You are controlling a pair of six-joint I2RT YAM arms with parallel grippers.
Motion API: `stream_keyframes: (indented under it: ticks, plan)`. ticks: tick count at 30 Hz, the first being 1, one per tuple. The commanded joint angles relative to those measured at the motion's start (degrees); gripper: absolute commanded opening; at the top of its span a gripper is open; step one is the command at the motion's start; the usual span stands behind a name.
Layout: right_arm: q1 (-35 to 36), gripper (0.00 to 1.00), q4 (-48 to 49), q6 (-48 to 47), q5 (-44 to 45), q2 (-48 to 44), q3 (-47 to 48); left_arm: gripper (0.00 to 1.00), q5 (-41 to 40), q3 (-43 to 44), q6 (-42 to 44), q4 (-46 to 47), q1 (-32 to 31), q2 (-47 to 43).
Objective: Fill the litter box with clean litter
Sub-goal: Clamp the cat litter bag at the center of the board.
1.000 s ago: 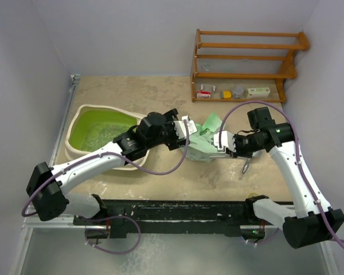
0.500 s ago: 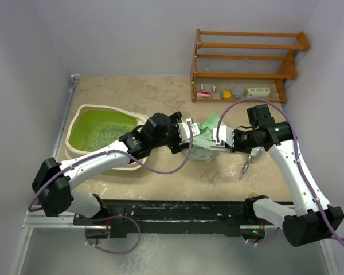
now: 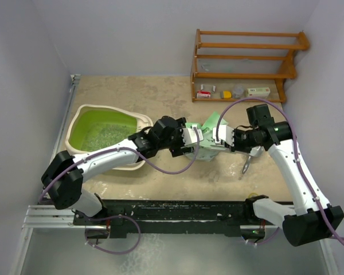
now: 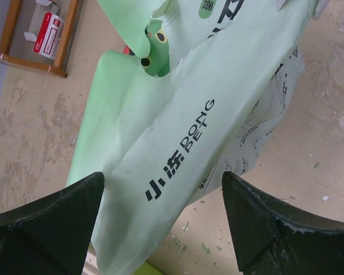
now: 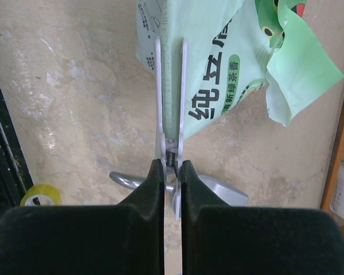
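The litter box (image 3: 80, 150) sits at the left of the table, and clean litter (image 3: 103, 136) lies on its green floor. A light green printed bag (image 3: 206, 146) hangs between the two grippers. My left gripper (image 3: 190, 140) is wide open right beside the bag. In the left wrist view the bag (image 4: 206, 103) fills the space in front of the gripper (image 4: 160, 212). My right gripper (image 5: 171, 166) is shut on a white clip (image 5: 171, 103) that clamps the bag's edge (image 5: 218, 69) and holds the bag up.
A shiny metal scoop (image 3: 247, 162) lies on the table under the right gripper. A wooden shelf (image 3: 246, 63) with small items stands at the back right. A yellow tape roll (image 5: 40, 195) lies near the front rail. Stray granules (image 4: 183, 240) dot the table.
My left gripper has moved down beside the bag. My right gripper has drawn the clipped bag edge slightly toward the back, then held still.
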Motion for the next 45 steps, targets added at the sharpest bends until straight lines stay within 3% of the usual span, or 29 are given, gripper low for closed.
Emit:
stream_keyframes:
  ticks: [1, 6, 10, 24, 45]
  plan:
    - [0.3, 0.0, 1.1, 0.0, 1.2, -0.2, 1.7, 0.76, -1.8, 1.8, 2.5, 1.2, 0.2, 0.0]
    - [0.3, 0.0, 1.6, -0.3, 2.4, 0.1, 2.0, 0.33, 1.8, 6.5, 2.4, -4.5, 0.4, 3.1]
    - [0.3, 0.0, 3.8, 0.2, 3.3, -0.6, 1.0, 0.14, 3.3, 7.4, 2.0, -4.9, 0.4, 2.5]
    - [0.8, 0.0, 1.6, 3.1, -4.1, 4.2, 4.4, 0.09, 9.9, 8.4, -0.8, -5.2, 2.3, -0.3]
    - [4.8, 0.0, 6.1, 7.8, -7.0, 9.1, 4.3, 0.09, 12.6, 9.3, -2.2, -4.4, 3.3, -0.9]
